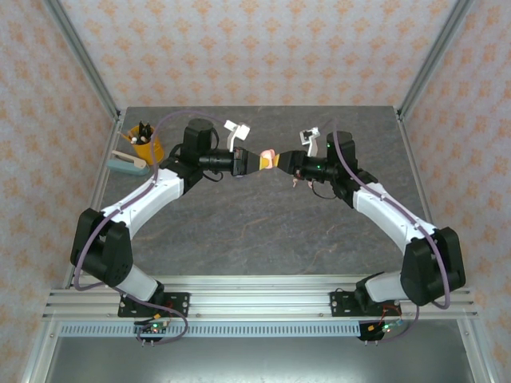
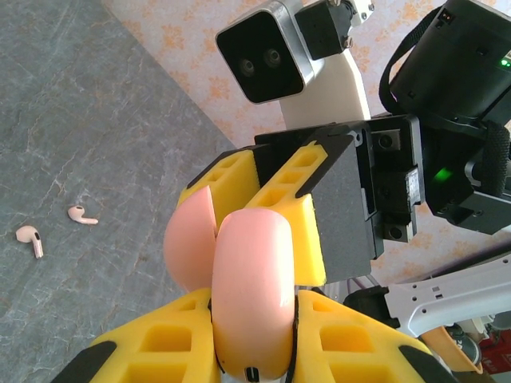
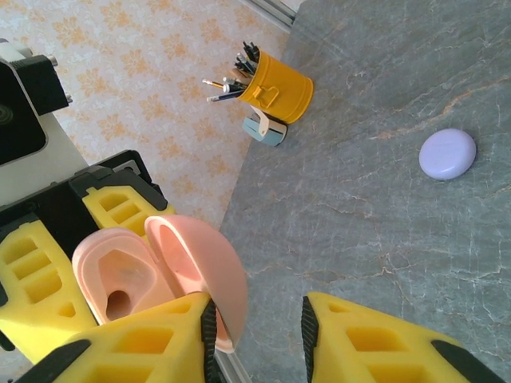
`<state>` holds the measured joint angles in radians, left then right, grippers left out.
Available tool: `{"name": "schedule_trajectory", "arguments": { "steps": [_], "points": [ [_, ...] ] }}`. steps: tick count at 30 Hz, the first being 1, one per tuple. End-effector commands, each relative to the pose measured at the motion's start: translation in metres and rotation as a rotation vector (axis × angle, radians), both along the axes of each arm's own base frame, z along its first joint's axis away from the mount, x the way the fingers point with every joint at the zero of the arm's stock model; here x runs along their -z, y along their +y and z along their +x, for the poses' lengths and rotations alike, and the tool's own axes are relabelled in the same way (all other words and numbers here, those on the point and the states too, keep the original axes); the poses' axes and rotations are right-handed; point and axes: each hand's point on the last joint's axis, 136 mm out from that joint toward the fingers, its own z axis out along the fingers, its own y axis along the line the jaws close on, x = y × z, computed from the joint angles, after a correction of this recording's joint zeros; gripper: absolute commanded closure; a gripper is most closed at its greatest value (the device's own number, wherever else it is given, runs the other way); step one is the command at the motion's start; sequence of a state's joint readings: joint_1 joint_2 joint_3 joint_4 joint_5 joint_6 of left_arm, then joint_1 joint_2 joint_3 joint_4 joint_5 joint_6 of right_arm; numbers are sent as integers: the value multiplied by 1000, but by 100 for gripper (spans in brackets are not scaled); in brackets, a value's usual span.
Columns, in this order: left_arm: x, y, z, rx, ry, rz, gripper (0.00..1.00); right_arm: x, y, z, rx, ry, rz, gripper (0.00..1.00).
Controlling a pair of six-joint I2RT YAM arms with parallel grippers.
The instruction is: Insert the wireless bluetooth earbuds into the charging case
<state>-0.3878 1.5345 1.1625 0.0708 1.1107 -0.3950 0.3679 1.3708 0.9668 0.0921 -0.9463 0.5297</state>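
gripping the opened pink charging case [image 2: 251,271] in mid-air, the left gripper [image 1: 257,159] is clamped on it; the right gripper [image 3: 255,319], jaws apart, noses against its lid. two pink earbuds [image 2: 29,238] lie on the table [image 2: 80,96].

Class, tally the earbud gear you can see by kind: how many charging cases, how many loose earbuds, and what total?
Charging cases: 2 (pink case, held open; lilac case, shut on the table)
Loose earbuds: 2 (pink earbud, second pink earbud)
Total: 4
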Motion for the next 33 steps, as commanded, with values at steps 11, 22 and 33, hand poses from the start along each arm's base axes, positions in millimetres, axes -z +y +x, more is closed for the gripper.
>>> {"name": "schedule_trajectory", "arguments": {
  "steps": [11,22,33],
  "points": [
    [-12,-4,4,18,-15,-27,100,-17,10,4,-47,-56,21,66],
    [-11,-8,0,76,7,-34,100,6,-2,-5,-81,-84,-184,70],
    [-8,-10,-9,129,20,-11,100,9,0,8,-64,-101,-198,74]
  ]
}}
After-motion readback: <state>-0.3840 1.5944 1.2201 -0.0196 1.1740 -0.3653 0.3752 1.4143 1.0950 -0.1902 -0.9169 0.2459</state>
